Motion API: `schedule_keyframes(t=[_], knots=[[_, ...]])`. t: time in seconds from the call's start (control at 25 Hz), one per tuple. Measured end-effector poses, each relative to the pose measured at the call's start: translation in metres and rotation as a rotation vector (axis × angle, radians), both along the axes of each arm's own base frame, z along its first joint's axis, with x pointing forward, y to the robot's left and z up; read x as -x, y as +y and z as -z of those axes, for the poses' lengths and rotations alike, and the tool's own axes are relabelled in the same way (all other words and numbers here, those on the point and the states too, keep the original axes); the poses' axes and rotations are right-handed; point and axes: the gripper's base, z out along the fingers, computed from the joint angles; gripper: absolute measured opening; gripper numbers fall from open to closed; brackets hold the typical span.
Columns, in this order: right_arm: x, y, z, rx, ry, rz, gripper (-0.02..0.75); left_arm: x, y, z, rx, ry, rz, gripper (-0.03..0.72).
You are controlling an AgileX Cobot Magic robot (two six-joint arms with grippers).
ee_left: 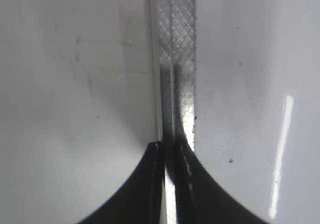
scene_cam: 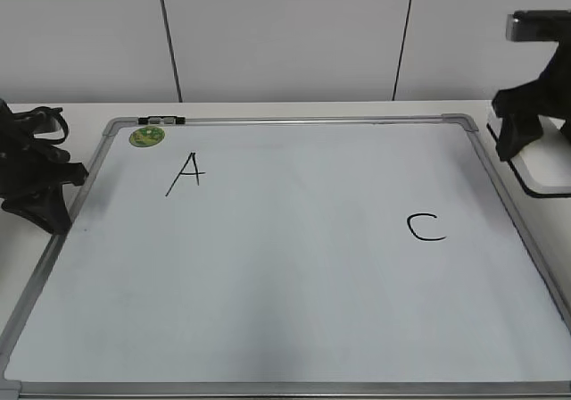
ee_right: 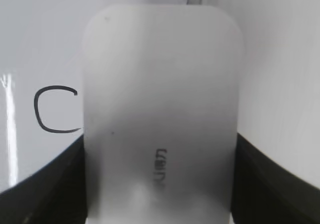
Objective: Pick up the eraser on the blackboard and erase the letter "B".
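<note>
The blackboard [scene_cam: 294, 293] is a white dry-erase board in a silver frame, lying flat. A black "A" [scene_cam: 186, 173] and a black "C" [scene_cam: 426, 228] are on it. No letter "B" shows; the surface between them is blank. My right gripper [scene_cam: 526, 128] is at the board's right edge, shut on the white eraser [ee_right: 160, 109], which also shows in the exterior view [scene_cam: 546, 170]. The right wrist view shows the "C" [ee_right: 50, 109] left of the eraser. My left gripper [scene_cam: 53, 208] is shut and empty over the board's left frame [ee_left: 175, 59].
A small round green magnet [scene_cam: 146, 136] sits at the board's top left corner. A dark clip [scene_cam: 161, 120] sits on the top frame. A white wall with dark seams stands behind the table.
</note>
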Motion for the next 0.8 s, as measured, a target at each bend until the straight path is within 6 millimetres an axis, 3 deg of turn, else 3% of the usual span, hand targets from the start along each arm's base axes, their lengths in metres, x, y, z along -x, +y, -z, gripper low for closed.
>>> schedule_keyframes(t=[0.16, 0.52, 0.8], knots=[[0.004, -0.001, 0.021, -0.016, -0.009, 0.002, 0.547, 0.000, 0.000, 0.000, 0.000, 0.000, 0.000, 0.011], [-0.010, -0.001, 0.063, -0.019, 0.040, 0.002, 0.547, 0.000, 0.000, 0.000, 0.000, 0.002, 0.000, 0.011], [-0.016, -0.001, 0.076, -0.017, 0.028, 0.003, 0.547, 0.000, 0.000, 0.000, 0.000, 0.002, 0.000, 0.011]])
